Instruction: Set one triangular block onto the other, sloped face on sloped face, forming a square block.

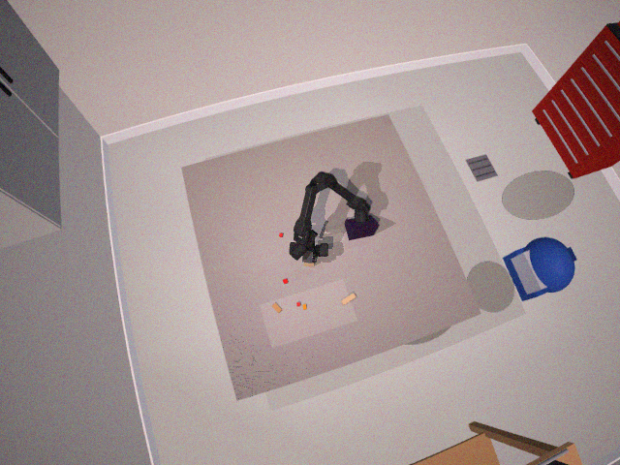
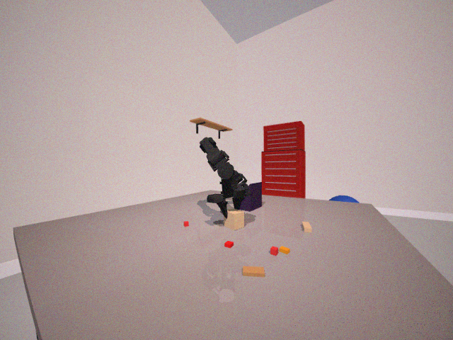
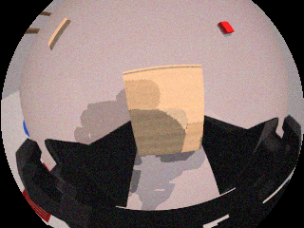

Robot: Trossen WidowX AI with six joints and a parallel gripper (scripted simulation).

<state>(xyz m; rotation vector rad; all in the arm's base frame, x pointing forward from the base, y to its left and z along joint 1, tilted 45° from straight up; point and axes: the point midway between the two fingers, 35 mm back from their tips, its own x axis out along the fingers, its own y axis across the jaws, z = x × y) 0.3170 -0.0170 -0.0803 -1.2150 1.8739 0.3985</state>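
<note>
The two pale wood triangular blocks are together under my hand, and look like one squarish block [image 1: 308,264] [image 2: 235,220] [image 3: 166,90] on the table [image 1: 240,225] [image 2: 127,270]. In the wrist view its top looks about level, with a thin strip or seam along the far edge. The sloped faces are hidden, so I cannot tell whether they meet fully or the ends are exactly even. My gripper [image 2: 231,212] [image 3: 166,120] is shut on the upper triangular block, one finger at each side of it.
A red piece [image 1: 285,281] [image 2: 228,244] [image 3: 226,27] lies in front of the blocks, and another red cube [image 1: 281,234] [image 2: 186,223] to one side. Farther off are a third red cube [image 1: 298,303] [image 2: 274,250], an orange piece [image 1: 304,306] [image 2: 284,249], a brown bar [image 1: 276,307] [image 2: 253,271] and a pale bar [image 1: 349,298] [image 2: 306,227] [image 3: 59,32].
</note>
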